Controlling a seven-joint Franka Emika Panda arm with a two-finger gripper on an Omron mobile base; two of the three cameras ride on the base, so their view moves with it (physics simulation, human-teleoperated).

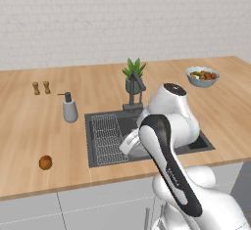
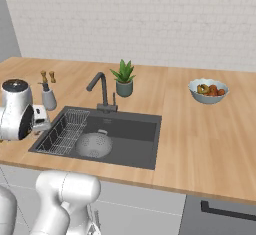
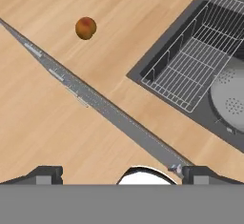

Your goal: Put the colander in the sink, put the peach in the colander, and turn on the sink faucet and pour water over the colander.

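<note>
My pincer [image 3: 122, 173] hangs with its two tips spread wide and nothing between them, over the front edge of the counter [image 1: 29, 126] beside the sink [image 2: 142, 129]. The colander [image 2: 95, 145] already lies in the basin, off to one side of my pincer past the wire rack [image 3: 190, 70], so I judge the first part done and the step in hand to be fetching the peach [image 3: 86, 28]. In the hand view the peach sits alone on bare wood, ahead of my tips and a little toward the side away from the sink, well apart from them. To do this well, I should carry the pincer out over the fruit until it sits centred between the tips in the hand view, then come straight down with the tips still spread, one on each side of its widest part. It is round and will likely roll if one tip nudges it first, so I want both to meet it together and low enough to grip around its middle, not its crown. I should stop short of scraping the wood. Once clamped, I lift clear of the rack wires before swinging toward the colander.
</note>
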